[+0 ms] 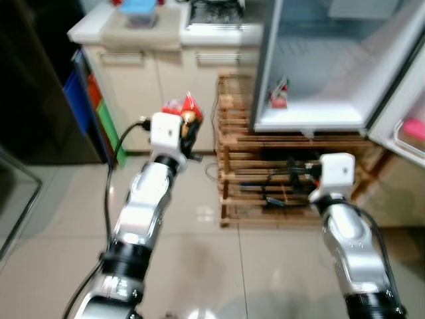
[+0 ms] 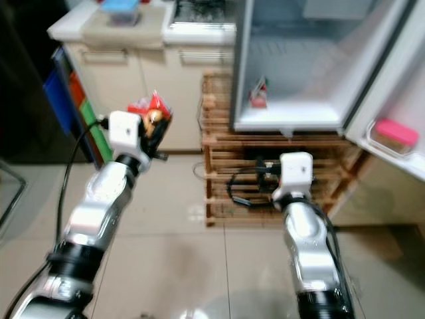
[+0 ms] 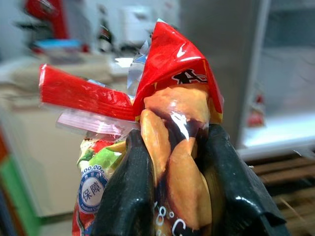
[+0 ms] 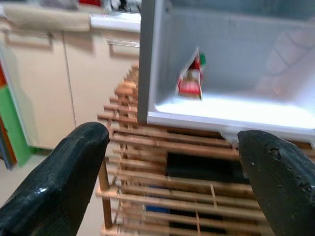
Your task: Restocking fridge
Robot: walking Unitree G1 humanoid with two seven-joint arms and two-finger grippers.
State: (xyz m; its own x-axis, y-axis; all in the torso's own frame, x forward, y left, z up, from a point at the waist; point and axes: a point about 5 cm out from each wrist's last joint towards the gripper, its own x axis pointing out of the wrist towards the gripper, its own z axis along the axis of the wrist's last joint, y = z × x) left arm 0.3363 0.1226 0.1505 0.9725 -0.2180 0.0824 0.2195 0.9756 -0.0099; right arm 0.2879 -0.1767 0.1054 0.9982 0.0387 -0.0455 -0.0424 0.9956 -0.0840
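The step in hand looks like carrying stock to the fridge (image 1: 319,100): the left gripper (image 3: 172,196) is raised in front of the cupboards, its fingers (image 3: 123,196) clamped on a red snack pack (image 3: 172,88) whose crumpled top stands up between them. The fridge stands open ahead and to the right on a wooden rack (image 1: 239,166), with one small carton (image 4: 189,81) already on its floor and a pink box (image 2: 395,133) in the door shelf. The right gripper (image 4: 172,167) hangs before the rack, fingers spread wide and holding nothing. Next, I judge, the robot must step closer and swing the left arm rightward, over the fridge's front lip, so the pack can be set down beside the carton without knocking it over
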